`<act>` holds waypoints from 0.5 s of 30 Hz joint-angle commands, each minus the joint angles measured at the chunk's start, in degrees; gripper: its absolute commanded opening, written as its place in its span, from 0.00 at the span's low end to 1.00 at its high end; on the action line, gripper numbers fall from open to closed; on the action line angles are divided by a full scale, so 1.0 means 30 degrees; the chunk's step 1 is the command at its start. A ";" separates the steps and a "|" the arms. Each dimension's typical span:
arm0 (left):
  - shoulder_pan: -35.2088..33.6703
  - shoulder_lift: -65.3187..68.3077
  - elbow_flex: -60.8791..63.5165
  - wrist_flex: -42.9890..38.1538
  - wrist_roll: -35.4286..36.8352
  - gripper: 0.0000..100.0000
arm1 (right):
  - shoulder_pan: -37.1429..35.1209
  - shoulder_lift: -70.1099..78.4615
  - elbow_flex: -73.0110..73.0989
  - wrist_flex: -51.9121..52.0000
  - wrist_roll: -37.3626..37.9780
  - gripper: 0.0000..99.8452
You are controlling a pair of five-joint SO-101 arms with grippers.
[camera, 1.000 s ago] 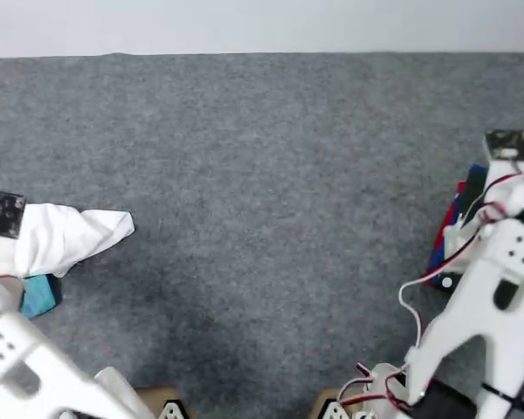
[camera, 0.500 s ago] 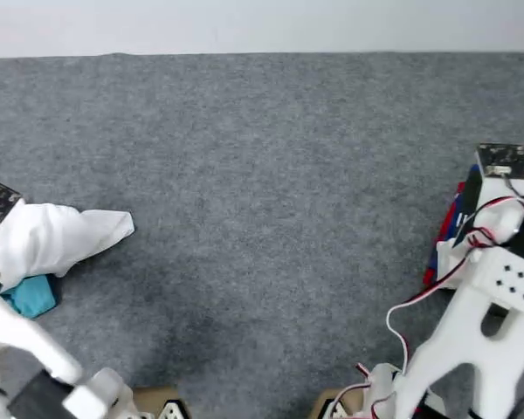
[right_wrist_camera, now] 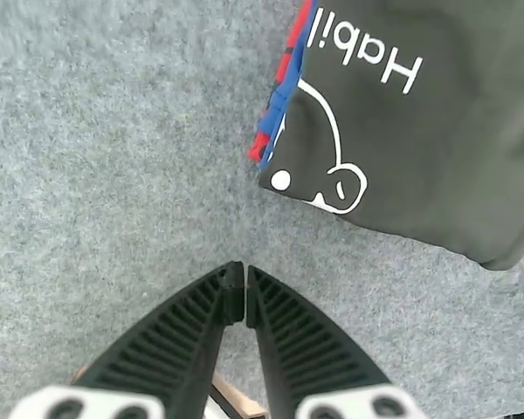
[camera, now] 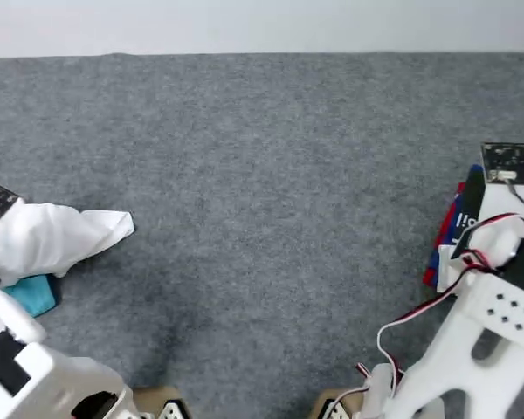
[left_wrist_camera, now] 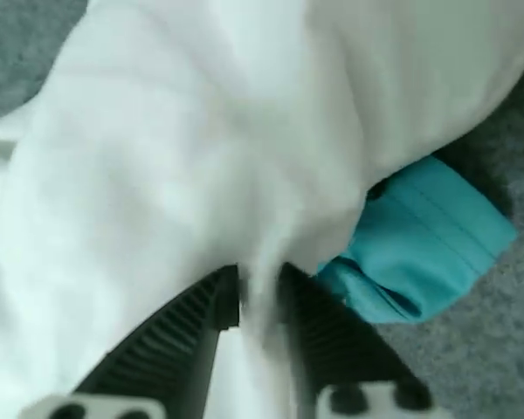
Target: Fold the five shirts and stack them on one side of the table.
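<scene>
**Left clamped on the white shirt, right shut and empty**

My left gripper (left_wrist_camera: 258, 281) is pinched on a fold of the white shirt (left_wrist_camera: 201, 148). The cloth runs up between the two ribbed fingers (left_wrist_camera: 185, 336), and the shirt bunches loosely over them. Just beside that bunch, and partly tucked under it, lies the teal shirt (left_wrist_camera: 424, 257), folded small, on the grey mat (left_wrist_camera: 498, 349).

My right gripper (right_wrist_camera: 237, 292) has its fingers pressed together with nothing between them. It hangs over bare mat, near the corner of the dark shirt (right_wrist_camera: 419, 131). That shirt carries white print and lies flat on top, with red and blue cloth edges (right_wrist_camera: 278, 109) sticking out from under one side.

From the high camera I see the left arm (camera: 44, 384) at the near left corner of the table. The white shirt trails from it as a crumpled heap with one pointed end stretched toward the middle, and the teal shirt peeks out on the heap's near side. The right arm (camera: 498, 314) stands at the far right, covering part of the stack (camera: 450, 236) at that edge of the mat. The two groups of shirts lie well apart.
</scene>
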 commanded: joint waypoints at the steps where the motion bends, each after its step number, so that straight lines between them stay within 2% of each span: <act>1: 0.0674 -0.1465 -0.1158 0.0557 0.0322 0.00 | -0.0308 -0.0425 -0.0059 0.0777 -0.0234 0.01; 7: 0.2725 -0.7033 -0.1832 0.2081 0.0586 0.00 | -0.0308 -0.0425 -0.0059 0.0777 -0.0264 0.01; 15: 0.7678 -1.4974 -0.1802 0.0234 0.9289 0.00 | -0.0366 -0.0454 -0.0059 0.0777 -0.0264 0.01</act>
